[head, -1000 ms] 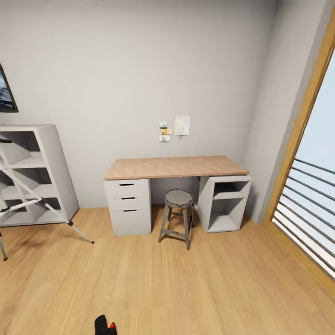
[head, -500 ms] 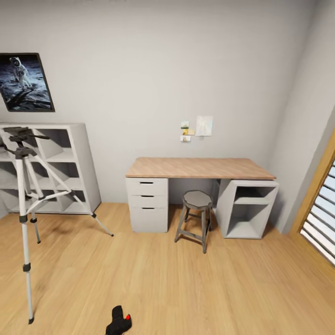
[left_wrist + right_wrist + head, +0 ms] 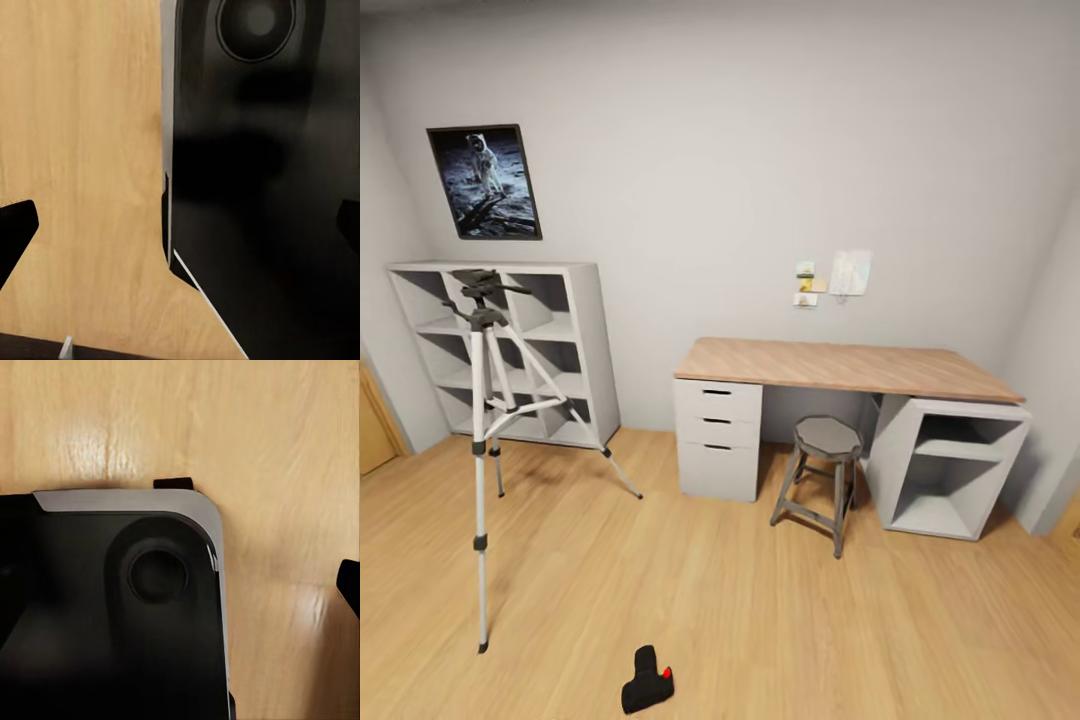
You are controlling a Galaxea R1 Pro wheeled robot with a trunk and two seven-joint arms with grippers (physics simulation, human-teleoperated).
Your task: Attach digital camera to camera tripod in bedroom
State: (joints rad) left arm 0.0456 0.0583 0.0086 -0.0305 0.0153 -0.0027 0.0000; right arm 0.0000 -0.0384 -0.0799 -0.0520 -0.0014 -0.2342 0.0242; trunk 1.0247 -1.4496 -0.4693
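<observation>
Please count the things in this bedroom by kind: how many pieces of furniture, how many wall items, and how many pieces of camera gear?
Furniture: 3 – desk, stool, cube shelf
Wall items: 2 – astronaut poster, cluster of notes
Camera gear: 2 – camera tripod, digital camera on the floor
Total: 7

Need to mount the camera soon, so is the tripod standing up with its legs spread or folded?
Upright, legs spread: the camera tripod stands on the wood floor with its three feet planted apart.
</observation>
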